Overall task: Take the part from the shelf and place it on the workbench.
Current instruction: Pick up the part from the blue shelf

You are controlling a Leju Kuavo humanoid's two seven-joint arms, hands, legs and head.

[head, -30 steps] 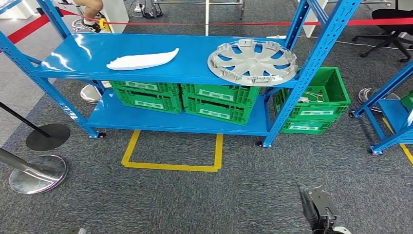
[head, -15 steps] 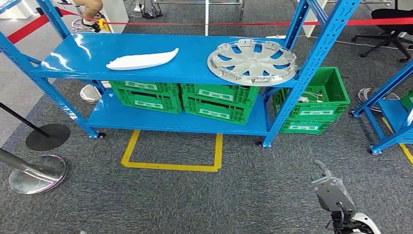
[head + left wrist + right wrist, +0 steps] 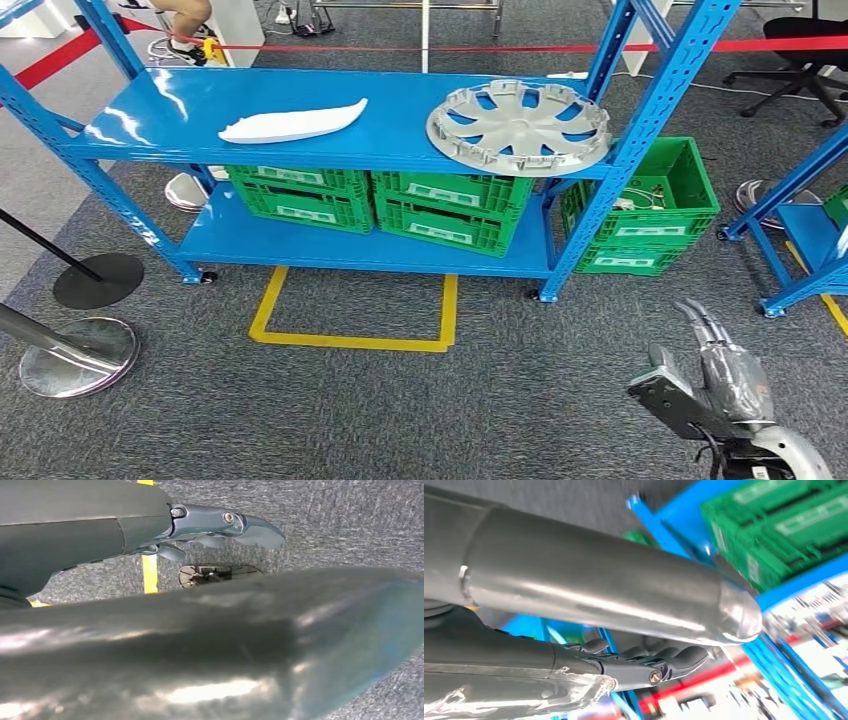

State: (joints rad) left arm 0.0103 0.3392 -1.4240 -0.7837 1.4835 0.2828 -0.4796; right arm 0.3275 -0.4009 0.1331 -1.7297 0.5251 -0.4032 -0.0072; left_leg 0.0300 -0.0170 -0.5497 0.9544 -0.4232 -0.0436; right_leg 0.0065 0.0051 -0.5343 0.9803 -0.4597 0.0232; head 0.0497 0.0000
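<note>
- Right hand (image 3: 712, 385): grey and silver metal, with long slim fingers (image 3: 700, 320) and a rounded grey thumb.
- A black cable runs at its wrist, beside a rounded silver forearm shell.
- Left hand (image 3: 210, 527): dark blue-grey fingers with small round screws, next to a glossy grey cover.

blue shelf (image 3: 160, 110), white part (image 3: 292, 123) and silver hubcap (image 3: 518, 127) on top, green crates (image 3: 375, 203) below
</note>
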